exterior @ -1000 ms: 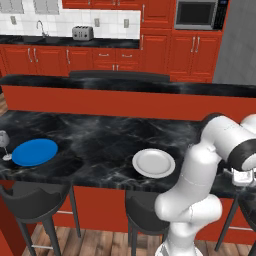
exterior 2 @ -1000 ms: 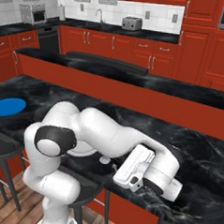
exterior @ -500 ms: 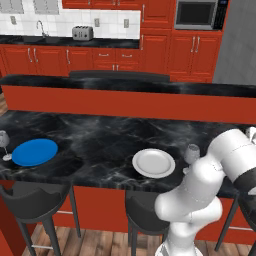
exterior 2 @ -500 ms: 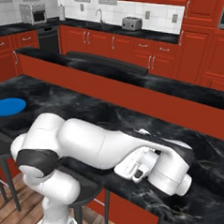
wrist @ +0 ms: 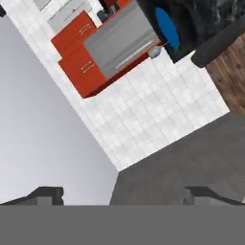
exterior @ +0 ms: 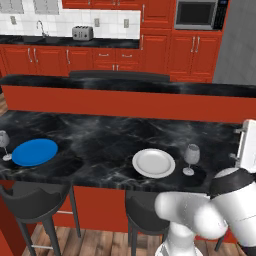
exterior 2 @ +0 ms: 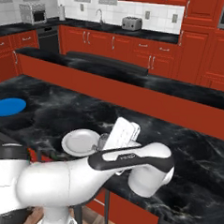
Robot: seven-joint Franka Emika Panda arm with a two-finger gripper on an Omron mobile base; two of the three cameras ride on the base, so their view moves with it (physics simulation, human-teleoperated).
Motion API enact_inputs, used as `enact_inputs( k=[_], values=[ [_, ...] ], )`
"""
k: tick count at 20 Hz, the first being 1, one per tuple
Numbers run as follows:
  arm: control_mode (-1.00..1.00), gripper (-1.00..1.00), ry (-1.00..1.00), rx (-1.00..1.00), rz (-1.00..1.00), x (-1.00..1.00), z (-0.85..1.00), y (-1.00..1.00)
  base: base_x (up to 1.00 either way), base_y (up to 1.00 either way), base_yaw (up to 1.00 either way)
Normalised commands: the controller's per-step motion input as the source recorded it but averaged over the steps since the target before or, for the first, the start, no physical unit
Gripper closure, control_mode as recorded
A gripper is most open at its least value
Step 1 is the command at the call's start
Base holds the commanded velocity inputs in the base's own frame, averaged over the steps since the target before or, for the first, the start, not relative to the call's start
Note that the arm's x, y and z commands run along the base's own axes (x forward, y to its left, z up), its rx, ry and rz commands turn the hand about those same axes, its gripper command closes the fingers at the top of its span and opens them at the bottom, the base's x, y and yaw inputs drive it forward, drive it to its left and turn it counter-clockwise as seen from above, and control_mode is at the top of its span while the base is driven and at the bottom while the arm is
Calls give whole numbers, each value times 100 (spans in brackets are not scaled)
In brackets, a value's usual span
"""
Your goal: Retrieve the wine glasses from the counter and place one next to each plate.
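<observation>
On the black counter [exterior: 100,135] a white plate [exterior: 153,163] lies near the front edge, and a wine glass [exterior: 190,157] stands upright just to its right, free of the gripper. At the far left a blue plate [exterior: 35,151] has another wine glass [exterior: 4,145] standing to its left. In the right base view the white plate [exterior 2: 81,141] shows with the glass [exterior 2: 102,140] partly behind my hand. My gripper [wrist: 125,196] is open with nothing between its fingertips [wrist: 45,194], raised off the counter and turned away. The hand view catches the blue plate [wrist: 167,28] and its glass [wrist: 154,51] far off.
Dark bar stools [exterior: 32,197] stand under the counter's front edge. A raised red ledge [exterior: 125,102] runs behind the worktop. Red cabinets, a toaster [exterior: 82,33] and a microwave [exterior: 196,13] line the far wall. My white arm [exterior 2: 81,178] bulks low in front.
The arm has swung right and up, away from the counter, uncovering the glass beside the white plate. Plates and glasses have stayed put.
</observation>
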Motion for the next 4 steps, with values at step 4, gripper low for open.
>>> enact_inputs(
  k=[4],
  values=[
    [-100, -100, -47, -6, -11, -49, 73, 69, 0, 0, 0]
  ],
)
